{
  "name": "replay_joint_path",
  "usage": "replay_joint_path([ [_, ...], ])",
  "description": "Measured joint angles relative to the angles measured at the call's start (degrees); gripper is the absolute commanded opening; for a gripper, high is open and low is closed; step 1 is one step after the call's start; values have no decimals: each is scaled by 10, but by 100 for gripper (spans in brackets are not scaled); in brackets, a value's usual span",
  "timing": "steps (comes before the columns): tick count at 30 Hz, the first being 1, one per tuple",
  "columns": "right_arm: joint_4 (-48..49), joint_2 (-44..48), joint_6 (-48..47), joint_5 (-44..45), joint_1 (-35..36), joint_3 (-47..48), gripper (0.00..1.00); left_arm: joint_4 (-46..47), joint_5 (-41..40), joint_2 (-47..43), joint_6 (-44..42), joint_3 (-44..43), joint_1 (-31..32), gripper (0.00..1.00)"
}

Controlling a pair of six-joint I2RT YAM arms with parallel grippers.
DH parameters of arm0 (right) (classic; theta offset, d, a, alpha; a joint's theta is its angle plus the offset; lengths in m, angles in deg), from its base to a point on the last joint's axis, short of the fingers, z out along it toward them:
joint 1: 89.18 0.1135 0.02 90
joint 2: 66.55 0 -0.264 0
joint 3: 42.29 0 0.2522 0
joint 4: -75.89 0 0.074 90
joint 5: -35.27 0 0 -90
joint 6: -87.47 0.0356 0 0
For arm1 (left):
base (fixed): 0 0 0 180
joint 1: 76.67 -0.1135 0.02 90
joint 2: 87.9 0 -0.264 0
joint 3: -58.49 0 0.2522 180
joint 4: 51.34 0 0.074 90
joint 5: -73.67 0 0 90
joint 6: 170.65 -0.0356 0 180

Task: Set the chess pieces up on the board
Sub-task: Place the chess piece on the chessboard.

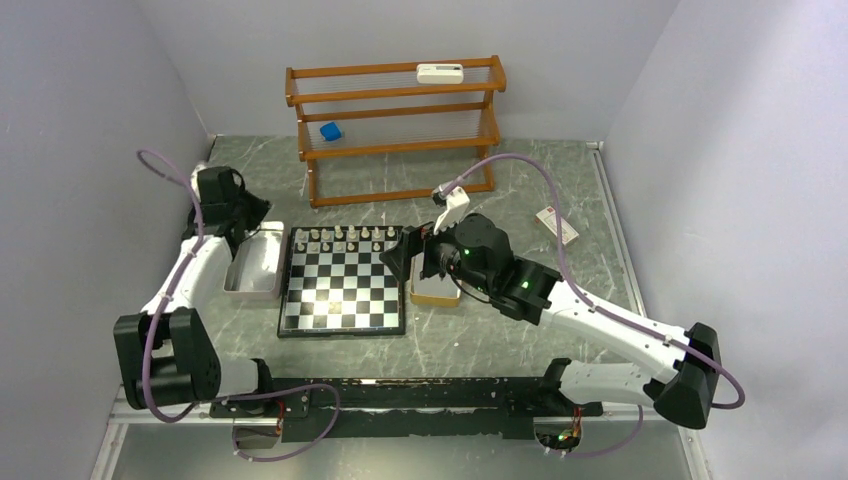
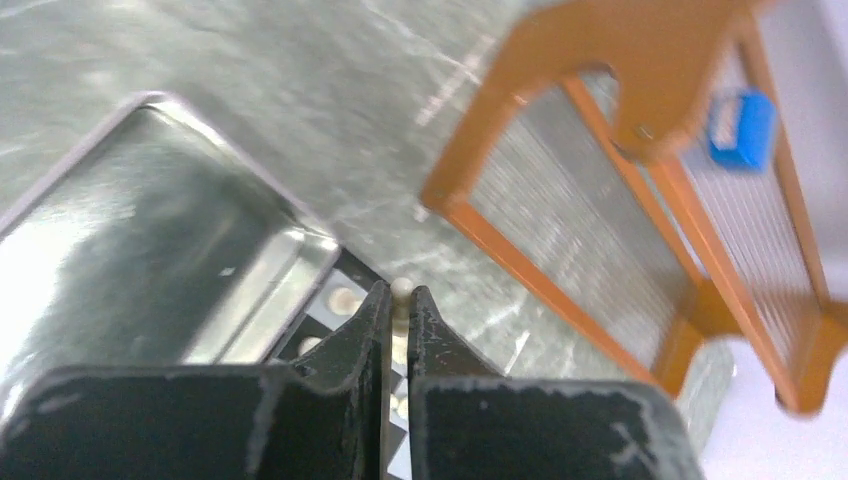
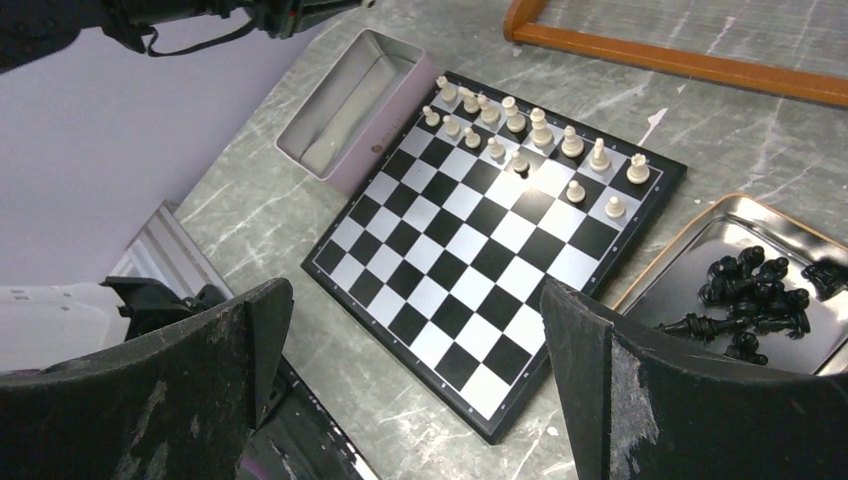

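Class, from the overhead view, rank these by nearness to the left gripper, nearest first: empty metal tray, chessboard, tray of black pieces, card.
1. empty metal tray, beside the left gripper.
2. chessboard, centre.
3. tray of black pieces, right of the chessboard.
4. card, far right.

Even, diffuse light from overhead fills my workspace, leaving only soft shadows on the marbled table (image 1: pixel 480 340). A bright patch of glare sits near the middle of the glossy board (image 1: pixel 335 295). My left wrist view is smeared and out of focus: the wooden rack (image 2: pixel 640 70) blurs to orange, the metal tray (image 2: pixel 60 250) burns out white, and the cream chess piece (image 2: pixel 401 289) pinched in my left gripper (image 2: pixel 398 297) is a soft blob. My right wrist view is crisp at the board, my dark fingers (image 3: pixel 640 400) looming soft in the foreground.
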State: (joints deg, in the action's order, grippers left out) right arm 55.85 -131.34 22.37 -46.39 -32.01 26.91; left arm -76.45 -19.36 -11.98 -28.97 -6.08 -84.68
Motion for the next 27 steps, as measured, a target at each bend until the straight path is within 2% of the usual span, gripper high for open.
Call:
replay_joint_path([
  [7,10,17,9,-6,0,-14,100,81,70,-20,-110,20,95,5],
  [15,14,61,10,-13,0,-16,100,188,112,-86,-204,110,204,5],
  [21,21,88,10,-16,0,-16,100,260,106,-78,-250,173,290,5],
  [27,15,97,10,-21,0,-26,100,291,40,-23,-301,176,390,5],
])
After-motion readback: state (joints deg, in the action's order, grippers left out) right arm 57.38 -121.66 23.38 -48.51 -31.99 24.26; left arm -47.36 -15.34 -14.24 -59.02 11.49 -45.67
